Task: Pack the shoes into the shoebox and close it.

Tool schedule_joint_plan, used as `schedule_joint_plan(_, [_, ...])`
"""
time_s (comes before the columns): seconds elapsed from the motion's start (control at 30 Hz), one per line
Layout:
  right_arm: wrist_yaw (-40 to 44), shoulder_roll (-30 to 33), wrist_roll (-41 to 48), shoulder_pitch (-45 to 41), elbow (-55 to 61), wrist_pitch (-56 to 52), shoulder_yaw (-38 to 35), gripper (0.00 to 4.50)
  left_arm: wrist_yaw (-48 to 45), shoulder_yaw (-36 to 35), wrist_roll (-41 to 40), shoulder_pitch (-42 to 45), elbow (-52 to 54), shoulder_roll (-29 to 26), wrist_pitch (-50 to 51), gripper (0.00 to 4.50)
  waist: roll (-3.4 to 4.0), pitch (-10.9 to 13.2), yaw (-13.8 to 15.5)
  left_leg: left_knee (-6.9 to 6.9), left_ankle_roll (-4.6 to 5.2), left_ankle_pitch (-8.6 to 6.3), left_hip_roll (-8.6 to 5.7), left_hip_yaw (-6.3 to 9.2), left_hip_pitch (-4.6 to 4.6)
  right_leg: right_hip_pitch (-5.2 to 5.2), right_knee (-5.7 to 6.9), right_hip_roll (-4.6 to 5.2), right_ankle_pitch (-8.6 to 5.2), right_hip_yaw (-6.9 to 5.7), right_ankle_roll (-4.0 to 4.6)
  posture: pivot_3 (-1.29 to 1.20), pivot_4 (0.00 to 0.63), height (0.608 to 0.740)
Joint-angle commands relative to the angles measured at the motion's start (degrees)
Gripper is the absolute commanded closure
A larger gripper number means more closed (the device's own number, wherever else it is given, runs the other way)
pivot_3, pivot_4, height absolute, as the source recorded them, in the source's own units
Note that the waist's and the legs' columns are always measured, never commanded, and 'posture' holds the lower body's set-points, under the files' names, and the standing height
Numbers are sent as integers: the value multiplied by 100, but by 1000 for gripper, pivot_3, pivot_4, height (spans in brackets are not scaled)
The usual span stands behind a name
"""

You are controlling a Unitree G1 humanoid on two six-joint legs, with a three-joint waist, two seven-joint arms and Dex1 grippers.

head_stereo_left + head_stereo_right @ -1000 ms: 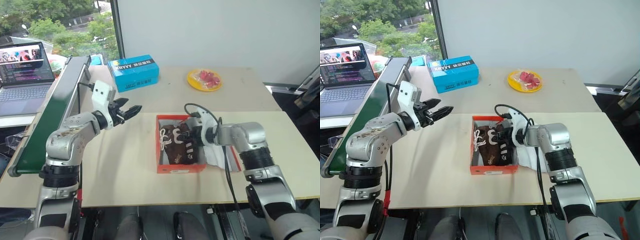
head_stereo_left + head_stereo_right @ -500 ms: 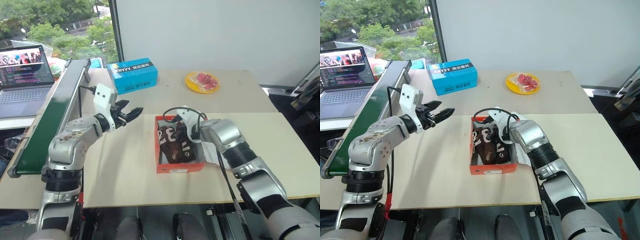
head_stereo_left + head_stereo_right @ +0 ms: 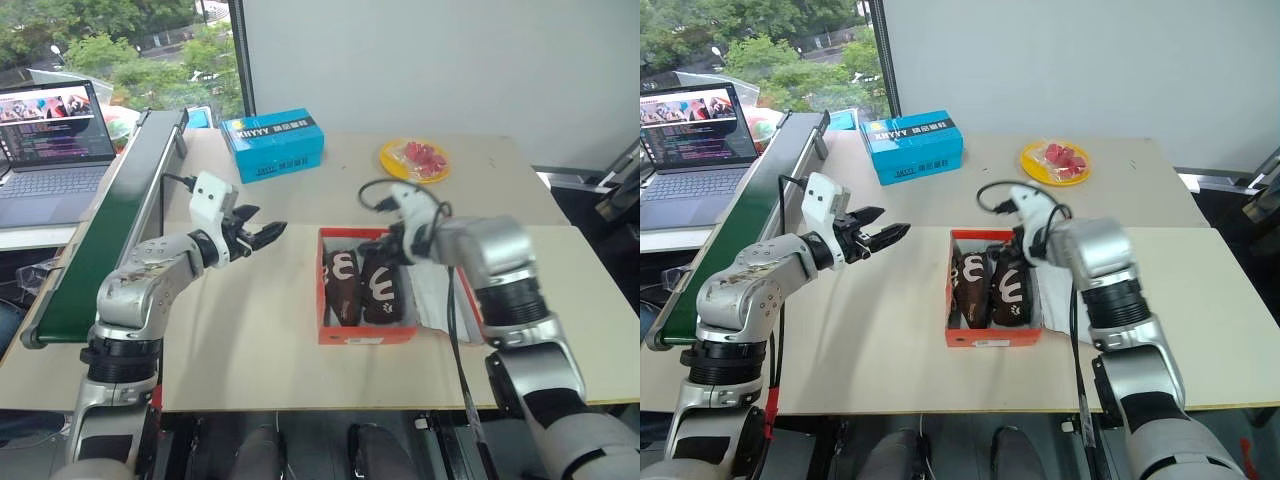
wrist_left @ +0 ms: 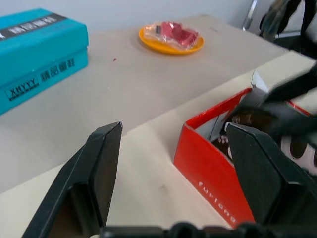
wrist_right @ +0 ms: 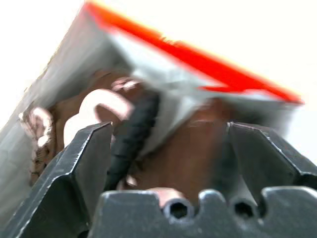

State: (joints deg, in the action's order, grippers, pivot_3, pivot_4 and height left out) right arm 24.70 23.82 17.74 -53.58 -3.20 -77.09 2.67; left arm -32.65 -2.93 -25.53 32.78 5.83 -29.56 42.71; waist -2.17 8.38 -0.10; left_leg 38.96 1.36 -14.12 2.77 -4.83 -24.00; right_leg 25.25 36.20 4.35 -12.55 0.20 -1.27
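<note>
- Both shoes [image 3: 361,284] lie side by side in the shoebox [image 3: 368,332], toes pointing toward the robot, cream marks facing up (they look settled, neither one riding up the wall).
- The shoebox sits on the table [image 3: 260,350] near its front edge, open; its lid [image 3: 440,300] hangs off the robot's-right side with the white inside showing.
- The right gripper [image 3: 1018,248] hovers over the far end of the box, just above the shoes, its fingers spread apart and holding nothing.
- The left gripper [image 3: 262,236] hangs in the air off the box's left side, well apart from it, fingers [image 4: 99,163] apart and empty.
- Judging from this, the packing half of the job looks done; what is left is swinging the lid over and pressing it shut.
- The lid lies under the right arm, so that arm seems best placed to catch its edge, with the left free to steady the box wall.
- A blue carton [image 3: 272,144], a yellow plate [image 3: 412,160] and a laptop [image 3: 55,140] stand farther off, out of the way.
</note>
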Motion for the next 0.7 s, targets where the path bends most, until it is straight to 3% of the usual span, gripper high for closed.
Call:
schedule_joint_plan(0.03, [87,317,393,-131,1065,-730,-691,48,-420,279,158,358,-156,-85,-306,963,1,0,-15,0,0,0,2,-2,-1,0,-2,-2,0,-1,1,0,150,740])
schedule_joint_plan(0.13, [182,601,620,192,1783,-1106,-996,48,-848,546,248,513,-369,-145,-479,963,1,1,-13,1,1,0,-1,-12,-4,-1,-10,-1,0,-4,0,0,150,740])
schedule_joint_plan(0.23, [281,767,1119,779,2625,-1528,-1628,768,-1600,911,349,655,-569,-334,-733,963,1,1,20,1,1,-1,-3,-10,-6,-8,-15,0,0,-12,0,0,150,740])
schedule_joint_plan(0.43, [389,1620,2615,2135,3899,-1541,-2809,2837,-2951,1342,576,975,-1146,-750,-1318,963,7,5,32,4,2,0,-5,-10,-10,-3,-13,0,-1,-7,-1,0,150,740])
schedule_joint_plan(0.6, [322,2203,3928,4130,4807,-1541,-4131,4449,-3600,1653,967,1455,-1987,-733,-1870,963,5,6,74,4,5,0,-5,-3,-4,-16,-19,-2,-2,-10,-2,0,150,740])
schedule_joint_plan(0.7, [-12,1978,4261,5111,5342,-1541,-4427,4449,-3778,1751,1158,1661,-2293,-622,-2082,963,3,7,73,8,6,-1,-8,2,-7,-18,-18,0,-4,-9,-5,0,150,740])
